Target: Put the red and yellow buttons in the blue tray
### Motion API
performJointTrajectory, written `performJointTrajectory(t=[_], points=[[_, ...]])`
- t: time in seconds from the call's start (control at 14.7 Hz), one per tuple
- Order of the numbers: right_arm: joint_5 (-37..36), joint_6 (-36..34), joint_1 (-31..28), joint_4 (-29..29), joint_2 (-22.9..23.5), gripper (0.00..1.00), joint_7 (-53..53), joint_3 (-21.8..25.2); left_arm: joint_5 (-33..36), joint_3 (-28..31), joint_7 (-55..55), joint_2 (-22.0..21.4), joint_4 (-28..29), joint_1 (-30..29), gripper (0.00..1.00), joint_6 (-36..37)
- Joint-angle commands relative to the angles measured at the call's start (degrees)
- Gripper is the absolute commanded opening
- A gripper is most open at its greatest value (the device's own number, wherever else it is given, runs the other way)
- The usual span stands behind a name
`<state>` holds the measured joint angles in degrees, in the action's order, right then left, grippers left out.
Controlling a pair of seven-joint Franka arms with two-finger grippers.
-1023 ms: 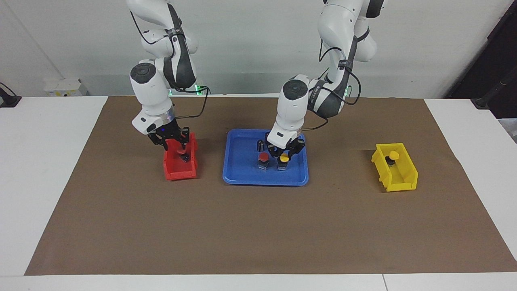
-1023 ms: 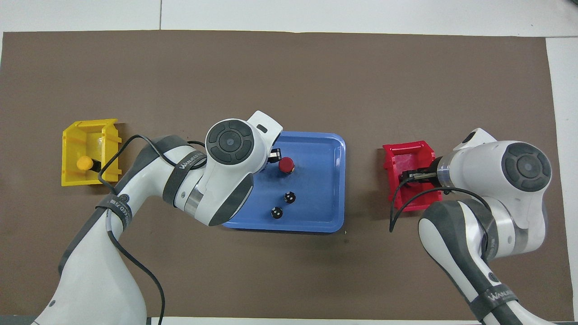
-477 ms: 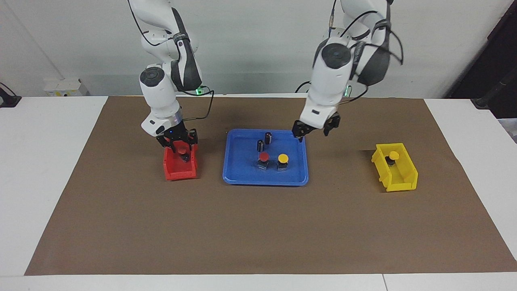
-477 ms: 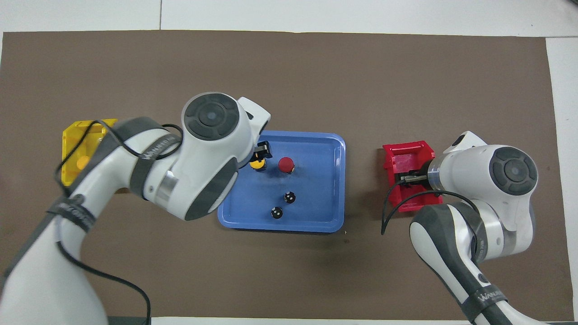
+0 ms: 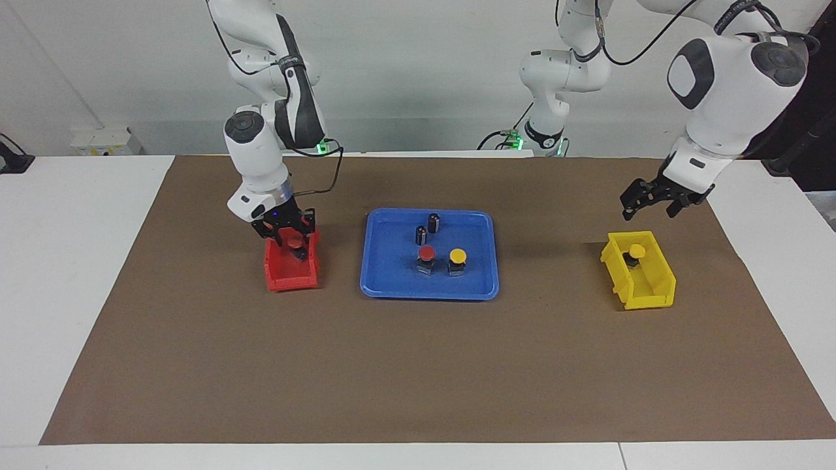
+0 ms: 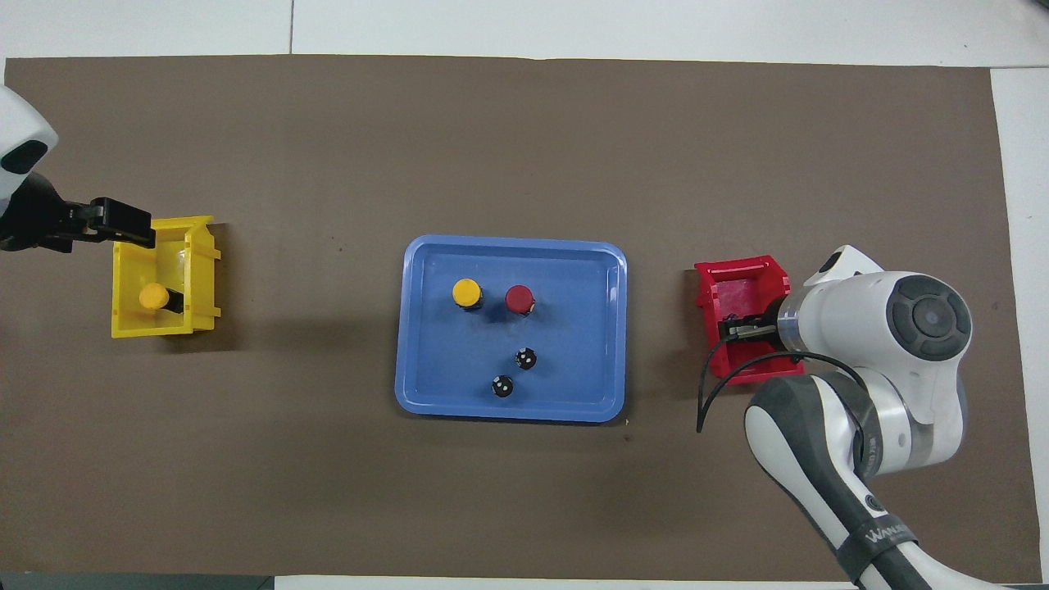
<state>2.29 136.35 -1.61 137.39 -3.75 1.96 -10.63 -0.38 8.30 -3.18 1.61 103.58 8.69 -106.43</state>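
One red button [image 5: 426, 253] and one yellow button [image 5: 458, 255] are sitting in the blue tray [image 5: 385, 281]. The left hand [image 5: 654, 201], spread wide, is hanging over the yellow bin [image 5: 643, 290] for its button. The right hand [image 5: 285, 231] is pinching the red bin's [image 5: 287, 277] button.

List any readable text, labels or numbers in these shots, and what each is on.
"WANUE": strap on the right arm, overhead view; the letters after that cannot be read.
Straps on the right arm and the left arm, facing view: print too small to read.
Nothing else shows text or numbers.
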Motion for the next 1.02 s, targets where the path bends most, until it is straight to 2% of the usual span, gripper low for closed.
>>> performJointTrajectory(t=[0.0,0.2,0.27,0.41,0.55,0.61,0.75,0.95], points=[[1.31,1.47,-0.85,1.12,-0.38,0.60,-2.05,-0.44,0.73,-1.09,-2.53,-3.89,11.45,-4.20,0.91,-12.27],[1.31,0.94,-0.85,0.86,-0.29,0.28,-2.05,-0.44,0.73,-1.01,-4.28,-1.87,12.61,-5.35,0.84,-14.77],[1.31,0.24,-0.67,0.16,-0.21,0.21,-2.05,-0.44,0.73,-1.01,-5.34,-1.96,13.57,-5.88,0.83,-15.03],[1.22,-7.62,-0.24,-6.39,1.28,0.20,-1.70,-0.44,0.73,-1.01,-5.61,-2.13,16.55,-5.62,0.80,-16.08],[0.70,-19.66,0.29,-18.76,4.96,0.20,0.14,-0.53,0.73,-1.10,-6.48,-2.05,19.02,-5.53,0.78,-18.80],[0.43,-23.46,1.77,-24.57,7.16,0.20,2.94,-0.70,0.73,-1.10,-7.19,-1.78,19.55,-5.62,0.76,-19.16],[0.34,-24.91,6.95,-31.72,10.68,0.19,11.09,-0.70,0.73,-1.10,-7.54,-1.26,19.90,-5.79,0.76,-20.39],[0.34,-18.95,14.69,-32.54,13.32,0.17,23.32,-0.70,0.73,-1.10,-7.54,-0.46,22.09,-5.71,0.76,-23.81]])
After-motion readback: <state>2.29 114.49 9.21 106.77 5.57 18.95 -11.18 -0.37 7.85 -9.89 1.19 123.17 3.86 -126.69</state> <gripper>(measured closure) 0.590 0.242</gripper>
